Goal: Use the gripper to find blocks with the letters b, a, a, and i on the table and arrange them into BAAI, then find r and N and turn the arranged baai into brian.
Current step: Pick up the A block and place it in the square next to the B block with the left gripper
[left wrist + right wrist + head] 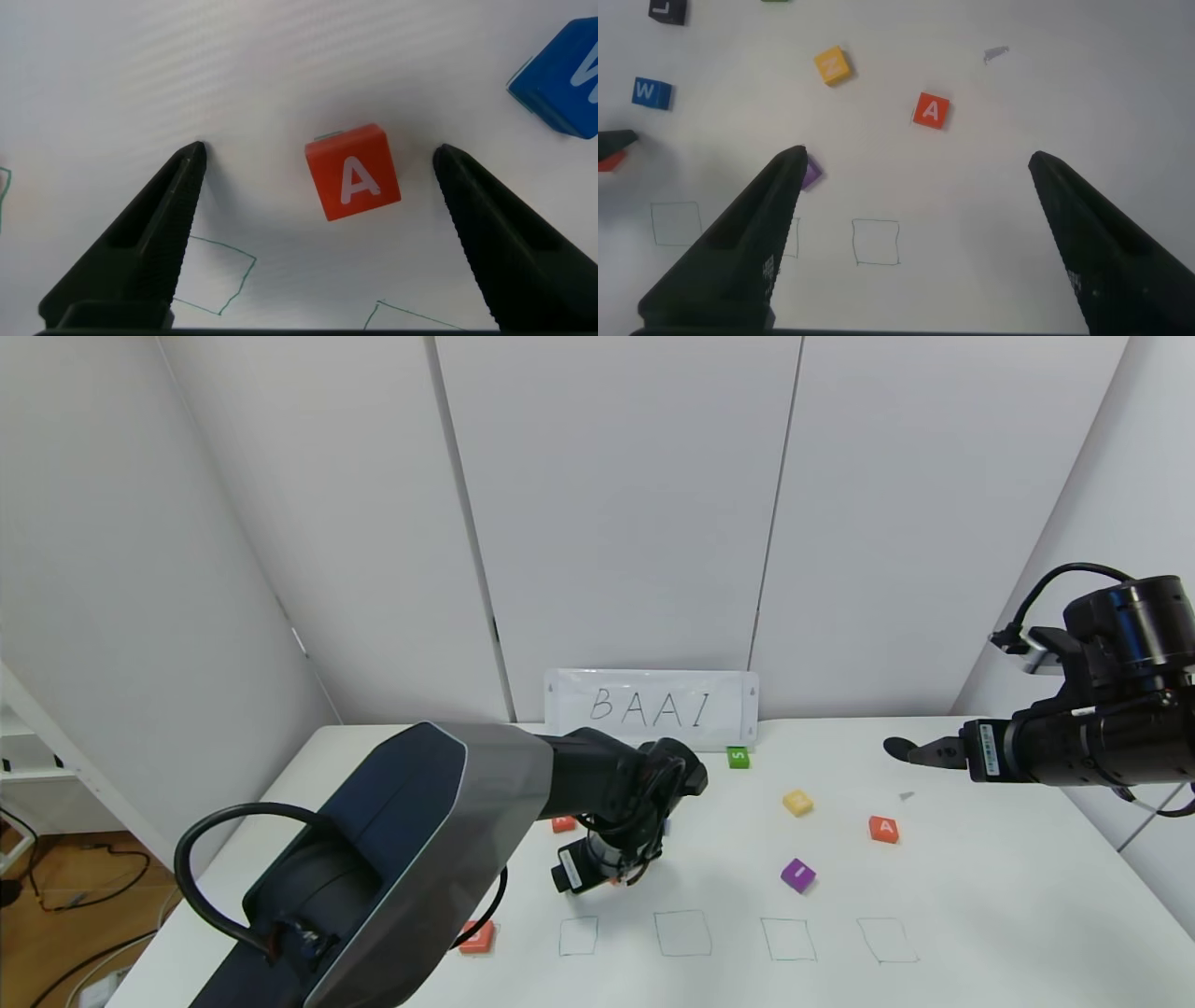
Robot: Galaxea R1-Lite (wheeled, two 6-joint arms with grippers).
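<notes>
My left gripper [624,875] points down over the white table [990,905], open. In the left wrist view [318,149] an orange-red A cube [353,174] lies between its fingers, untouched. A second orange-red A cube [883,829] and the purple I cube [797,875] lie at the right. One orange-red cube [477,936] sits at the leftmost pen square and another [564,823] shows behind the left arm; I cannot read their letters. My right gripper [898,747] hovers high at the right, open and empty [917,155].
A yellow cube [797,802] and a green cube [738,758] lie towards the back. A blue W cube [565,79] lies close to the left gripper. Several pen-drawn squares [682,933] line the front. A BAAI sign [651,708] stands at the back wall.
</notes>
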